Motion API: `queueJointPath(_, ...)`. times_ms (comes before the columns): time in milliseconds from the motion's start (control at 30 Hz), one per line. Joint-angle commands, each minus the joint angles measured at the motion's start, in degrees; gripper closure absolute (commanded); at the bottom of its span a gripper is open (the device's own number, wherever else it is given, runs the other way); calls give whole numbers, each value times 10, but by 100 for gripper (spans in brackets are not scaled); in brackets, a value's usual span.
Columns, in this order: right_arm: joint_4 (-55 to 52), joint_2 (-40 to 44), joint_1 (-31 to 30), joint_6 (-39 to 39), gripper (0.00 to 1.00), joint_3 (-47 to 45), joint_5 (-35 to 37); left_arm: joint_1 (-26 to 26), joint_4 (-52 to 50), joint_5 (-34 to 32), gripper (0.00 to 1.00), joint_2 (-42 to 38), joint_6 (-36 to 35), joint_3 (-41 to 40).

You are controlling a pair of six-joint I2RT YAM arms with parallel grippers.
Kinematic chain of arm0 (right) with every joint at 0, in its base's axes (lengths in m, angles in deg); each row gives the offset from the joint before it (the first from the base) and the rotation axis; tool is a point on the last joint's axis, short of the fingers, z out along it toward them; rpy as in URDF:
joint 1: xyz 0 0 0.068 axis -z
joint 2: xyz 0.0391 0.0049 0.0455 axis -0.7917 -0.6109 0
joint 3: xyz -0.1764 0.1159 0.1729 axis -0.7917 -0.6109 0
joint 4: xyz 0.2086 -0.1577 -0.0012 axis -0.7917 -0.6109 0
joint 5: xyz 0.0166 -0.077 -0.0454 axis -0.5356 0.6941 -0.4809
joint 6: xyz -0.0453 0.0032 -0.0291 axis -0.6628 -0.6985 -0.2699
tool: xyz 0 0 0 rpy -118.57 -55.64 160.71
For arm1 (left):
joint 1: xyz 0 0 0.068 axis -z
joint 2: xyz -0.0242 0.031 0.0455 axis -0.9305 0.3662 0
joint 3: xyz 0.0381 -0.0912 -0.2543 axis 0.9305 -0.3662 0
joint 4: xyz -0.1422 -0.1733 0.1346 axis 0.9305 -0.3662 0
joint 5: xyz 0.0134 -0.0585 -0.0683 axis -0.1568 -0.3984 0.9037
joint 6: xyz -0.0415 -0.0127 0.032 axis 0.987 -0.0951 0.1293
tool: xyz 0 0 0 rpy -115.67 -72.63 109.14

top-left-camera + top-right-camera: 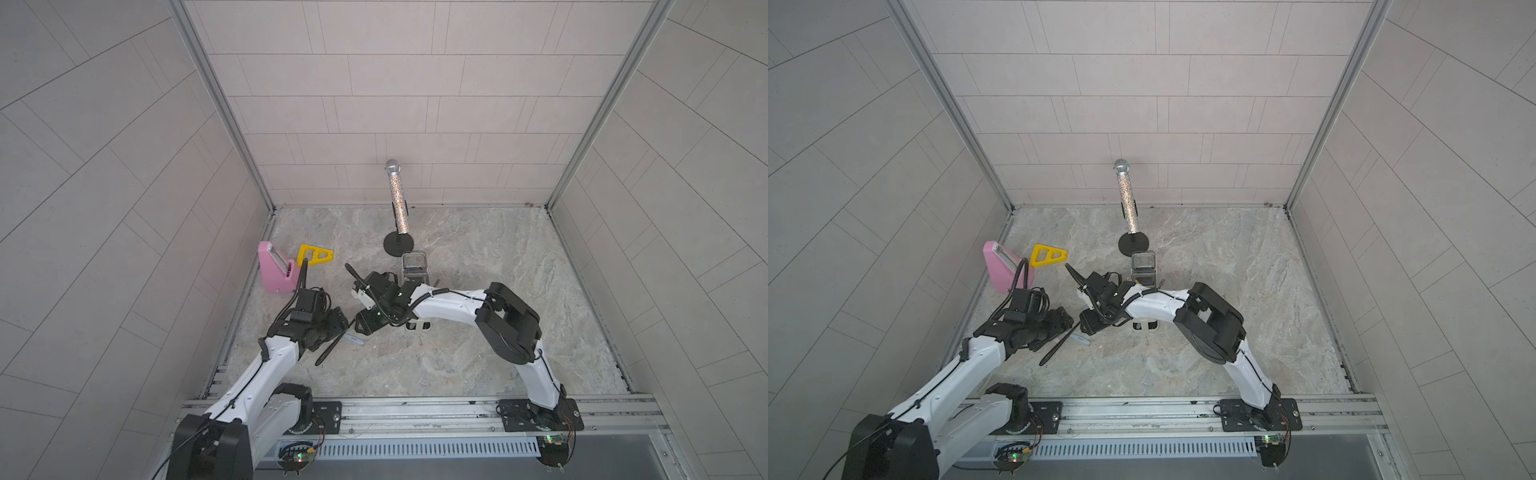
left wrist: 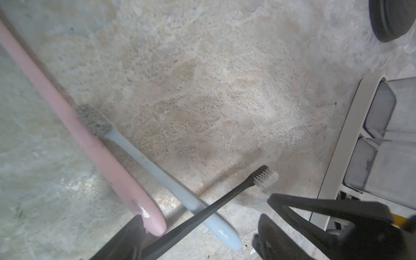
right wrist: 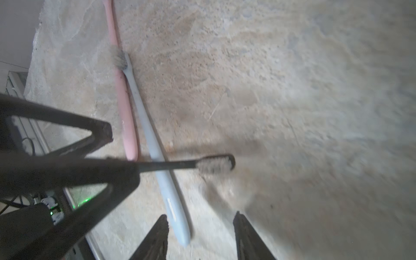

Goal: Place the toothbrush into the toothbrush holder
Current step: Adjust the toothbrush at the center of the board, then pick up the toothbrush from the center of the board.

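The black brush [image 2: 234, 191] was slim and matte, its dark handle tapering to a small head of short white bristles. It slanted across the blue brush [image 2: 157, 170] between the two grippers; its handle end stuck out past the left gripper [image 2: 198, 227], and its head pointed toward the holder [image 2: 338, 157] but stayed apart from it.

The left jaws stood wide apart, far wider than the handle, which ran close along one finger; I could not tell whether they touched. The right gripper [image 3: 201, 216] had its jaws parted too, clamped on nothing, above the blue brush's butt end.

The holder showed a cream plastic rim and clear, round-cornered compartments. The blue brush and pink brush [image 2: 94, 147] were smooth, with rounded ends and small white lettering; they lay side by side, the blue one's grey bristles against the pink handle. The table [image 1: 457, 353] was mottled grey-tan, stone-like and grainy; the gripper fingers were black open triangular frames.
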Motion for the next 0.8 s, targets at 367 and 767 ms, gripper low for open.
queueJointPath(367, 13, 240, -31, 17, 49, -100, 39, 135, -12, -152, 13, 101, -62, 77)
queueJointPath(767, 17, 288, -31, 15, 49, -146, 54, 181, 28, -213, 16, 227, -83, 107)
